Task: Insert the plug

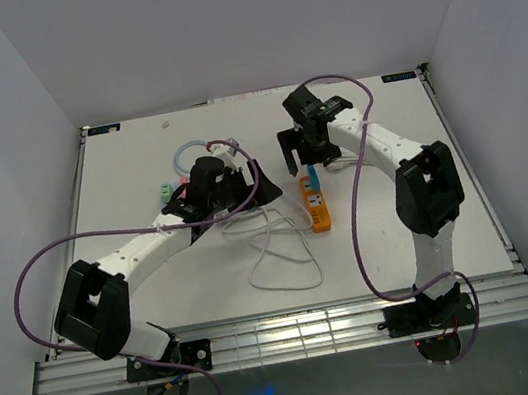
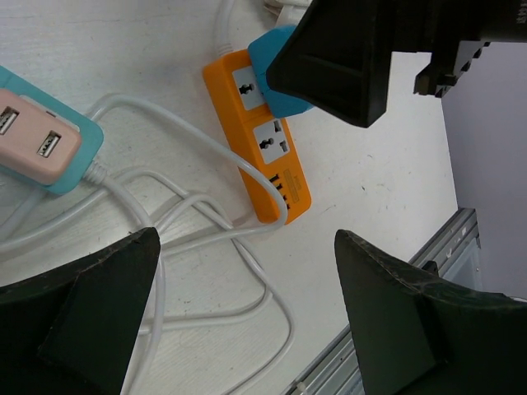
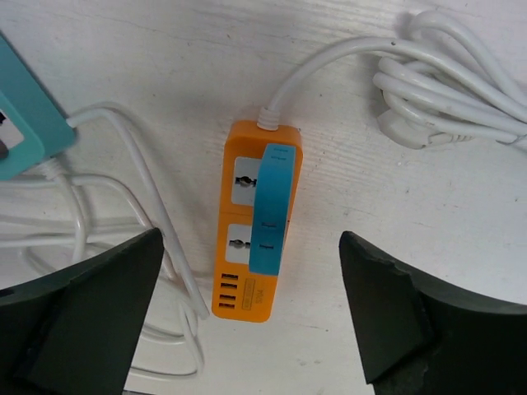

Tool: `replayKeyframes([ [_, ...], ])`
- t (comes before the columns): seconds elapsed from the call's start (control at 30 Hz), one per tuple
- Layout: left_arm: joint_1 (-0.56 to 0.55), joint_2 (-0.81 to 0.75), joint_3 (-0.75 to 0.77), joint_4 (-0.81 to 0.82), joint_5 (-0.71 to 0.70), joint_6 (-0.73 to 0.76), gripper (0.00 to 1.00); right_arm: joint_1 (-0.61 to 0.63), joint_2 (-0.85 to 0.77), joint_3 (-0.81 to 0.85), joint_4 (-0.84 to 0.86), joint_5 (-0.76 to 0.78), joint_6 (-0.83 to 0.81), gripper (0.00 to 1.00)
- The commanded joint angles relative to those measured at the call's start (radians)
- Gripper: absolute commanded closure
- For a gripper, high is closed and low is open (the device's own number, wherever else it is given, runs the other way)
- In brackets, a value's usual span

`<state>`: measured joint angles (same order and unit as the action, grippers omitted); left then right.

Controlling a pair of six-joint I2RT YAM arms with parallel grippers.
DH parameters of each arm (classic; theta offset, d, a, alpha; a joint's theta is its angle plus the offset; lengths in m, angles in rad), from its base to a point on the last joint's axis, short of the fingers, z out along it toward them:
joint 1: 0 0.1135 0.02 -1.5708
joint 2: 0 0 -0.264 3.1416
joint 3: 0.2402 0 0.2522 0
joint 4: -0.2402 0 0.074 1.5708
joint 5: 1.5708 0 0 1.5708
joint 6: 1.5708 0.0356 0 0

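An orange power strip (image 1: 318, 209) lies on the white table. A blue plug block (image 1: 312, 178) sits on top of it, over its sockets; I cannot tell whether it is fully seated. In the right wrist view the plug (image 3: 272, 210) covers the right side of the strip (image 3: 239, 288). My right gripper (image 3: 251, 243) is open just above them, fingers on either side and touching neither; from above it (image 1: 304, 158) hovers over the strip's far end. My left gripper (image 2: 247, 280) is open and empty, left of the strip (image 2: 263, 164), above white cable; from above it (image 1: 261, 190) is beside the strip.
A teal and pink USB strip (image 2: 41, 140) lies left of the orange one, its white cable (image 1: 278, 251) looping toward the near edge. A bundled white cable (image 3: 445, 90) lies beyond the orange strip. The table's metal front rail (image 1: 287, 335) is close.
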<state>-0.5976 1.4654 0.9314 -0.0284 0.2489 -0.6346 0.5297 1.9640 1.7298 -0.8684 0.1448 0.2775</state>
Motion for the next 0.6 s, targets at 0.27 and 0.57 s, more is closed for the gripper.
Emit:
replayKeyframes([
  [0.27,0.042,-0.223,-0.1,-0.036,-0.117,0.006,0.02,0.001,-0.367,-0.266,0.247,-0.007,-0.096,0.11],
  [0.57,0.051,-0.586,-0.35,0.011,-0.276,-0.007,0.02,0.001,-0.73,-0.683,0.586,0.064,-0.143,0.11],
])
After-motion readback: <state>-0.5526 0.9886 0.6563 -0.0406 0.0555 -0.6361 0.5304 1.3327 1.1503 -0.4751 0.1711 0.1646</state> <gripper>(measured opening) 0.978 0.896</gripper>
